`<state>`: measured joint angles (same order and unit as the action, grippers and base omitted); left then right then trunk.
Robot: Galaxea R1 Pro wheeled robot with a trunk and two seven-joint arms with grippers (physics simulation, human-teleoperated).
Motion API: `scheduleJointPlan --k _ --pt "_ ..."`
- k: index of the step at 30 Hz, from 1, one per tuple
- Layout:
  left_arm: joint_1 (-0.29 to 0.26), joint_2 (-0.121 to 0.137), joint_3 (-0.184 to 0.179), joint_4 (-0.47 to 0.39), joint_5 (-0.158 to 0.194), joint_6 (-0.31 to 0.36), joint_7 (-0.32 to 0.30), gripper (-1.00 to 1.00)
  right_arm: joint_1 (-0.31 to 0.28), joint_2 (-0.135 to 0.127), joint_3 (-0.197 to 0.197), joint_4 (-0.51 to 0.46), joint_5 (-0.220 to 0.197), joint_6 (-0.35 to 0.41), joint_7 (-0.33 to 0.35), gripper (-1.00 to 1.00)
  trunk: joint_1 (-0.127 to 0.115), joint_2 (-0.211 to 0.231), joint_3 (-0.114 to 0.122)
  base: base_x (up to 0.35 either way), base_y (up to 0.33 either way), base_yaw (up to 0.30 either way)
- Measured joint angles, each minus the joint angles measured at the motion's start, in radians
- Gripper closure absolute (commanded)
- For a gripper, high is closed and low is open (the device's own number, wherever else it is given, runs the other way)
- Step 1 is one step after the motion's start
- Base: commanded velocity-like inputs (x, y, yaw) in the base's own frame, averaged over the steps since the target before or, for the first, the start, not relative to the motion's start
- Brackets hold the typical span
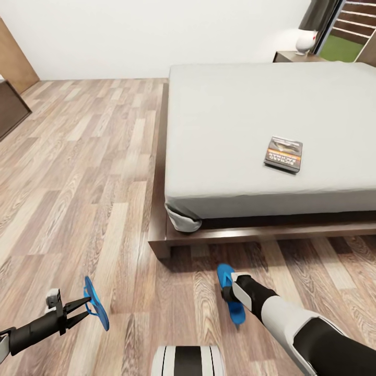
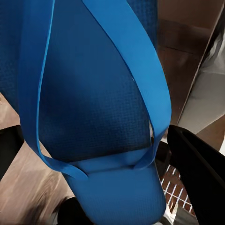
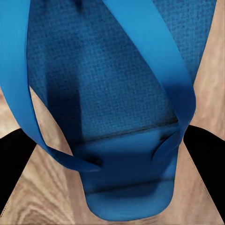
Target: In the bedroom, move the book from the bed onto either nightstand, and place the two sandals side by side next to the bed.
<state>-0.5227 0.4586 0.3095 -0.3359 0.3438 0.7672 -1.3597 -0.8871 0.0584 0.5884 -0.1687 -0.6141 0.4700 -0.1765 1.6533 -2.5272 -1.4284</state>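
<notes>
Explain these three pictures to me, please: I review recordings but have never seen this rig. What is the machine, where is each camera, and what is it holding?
This is a simulated wheeled robot with two arms, steered by a person. The large picture comes from a camera on its head, looking down over both arms. The other two come from cameras near each gripper, looking along its fingers.

In the head view, the left gripper holds one bright blue flat flip-flop sandal on edge above the light-brown wood-plank floor. The right gripper holds the second blue sandal near the foot of the low dark-framed bed with a light-grey mattress.

A small dark grey paperback book lies on the mattress. Behind the bed stands a dark-brown wooden nightstand bearing a lamp with a white base.

Each wrist view shows a sandal's straps and sole close up.
</notes>
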Motion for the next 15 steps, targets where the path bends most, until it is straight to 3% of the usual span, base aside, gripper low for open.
scheduleJointPlan --k 15 --pt "0.000 0.000 0.000 0.000 0.000 0.000 0.000 1.00 -0.035 -0.006 -0.002 -0.009 -0.002 0.020 -0.002 1.00 0.007 -0.004 -0.058 0.000 0.000 0.000"
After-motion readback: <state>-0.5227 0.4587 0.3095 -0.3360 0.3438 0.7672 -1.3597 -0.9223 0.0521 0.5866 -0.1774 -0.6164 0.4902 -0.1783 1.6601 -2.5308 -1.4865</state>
